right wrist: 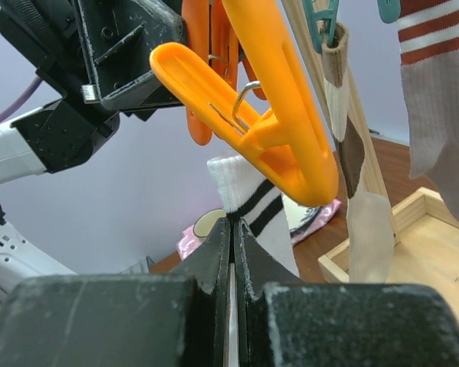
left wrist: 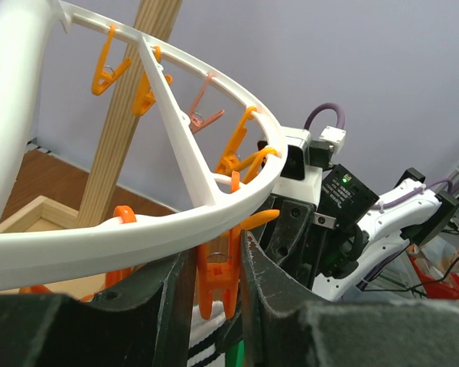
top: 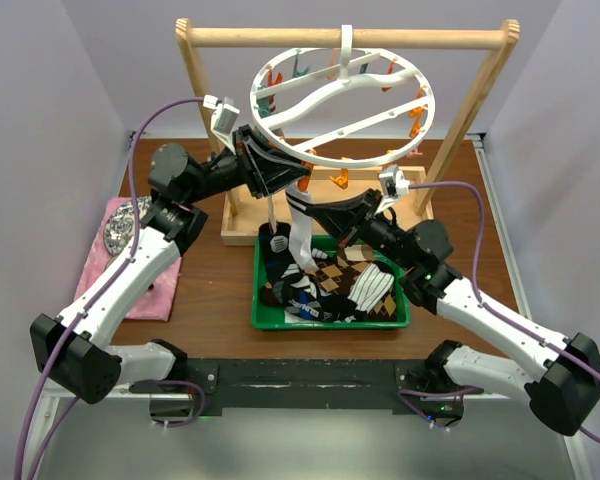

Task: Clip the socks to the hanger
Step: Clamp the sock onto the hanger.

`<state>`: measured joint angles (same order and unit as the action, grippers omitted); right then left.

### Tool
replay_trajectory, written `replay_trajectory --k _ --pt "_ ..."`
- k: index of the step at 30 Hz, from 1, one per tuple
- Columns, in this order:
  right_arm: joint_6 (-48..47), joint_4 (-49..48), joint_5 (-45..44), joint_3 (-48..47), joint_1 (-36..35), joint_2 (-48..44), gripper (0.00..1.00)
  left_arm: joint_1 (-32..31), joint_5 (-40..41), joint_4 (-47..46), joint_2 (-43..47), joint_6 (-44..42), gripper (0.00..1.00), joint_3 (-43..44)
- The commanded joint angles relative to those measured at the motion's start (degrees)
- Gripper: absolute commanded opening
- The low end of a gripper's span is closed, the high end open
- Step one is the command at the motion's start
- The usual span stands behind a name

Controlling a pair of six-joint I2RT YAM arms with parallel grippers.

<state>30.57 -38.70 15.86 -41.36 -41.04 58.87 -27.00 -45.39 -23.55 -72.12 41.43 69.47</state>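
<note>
Peg of orange plastic [left wrist: 218, 267] on near rim of large white ring hanger [left wrist: 99, 237]: my left gripper [left wrist: 213, 302] squeezes it, likely to spread it; right gripper [right wrist: 233, 229] clamps black-and-white striped sock [right wrist: 249, 195] by cuff just beneath.

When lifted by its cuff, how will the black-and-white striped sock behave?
Probably floppy: the striped sock hangs limp from the shut right tool. Likely light, since that thin pinch carries it. It may swing if moved quickly.
</note>
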Motion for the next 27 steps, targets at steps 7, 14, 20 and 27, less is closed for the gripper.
replay_trajectory --k 7,14,20,27 --pt "4.4 -9.6 5.7 -0.8 2.5 2.8 0.00 -0.2 -5.9 -1.9 0.7 1.6 0.00 -0.6" --pt "6.0 -12.2 7.4 -0.7 3.4 3.6 0.00 -0.1 -5.9 -2.0 0.6 1.4 0.00 -0.7" --pt "7.2 -14.6 9.1 -1.8 4.0 4.8 0.00 -0.2 -5.9 -2.0 0.5 1.1 0.00 -0.7" --pt "9.6 -17.5 10.6 -2.4 4.9 6.7 0.00 -0.1 -5.9 -1.9 0.5 1.1 0.00 -0.7"
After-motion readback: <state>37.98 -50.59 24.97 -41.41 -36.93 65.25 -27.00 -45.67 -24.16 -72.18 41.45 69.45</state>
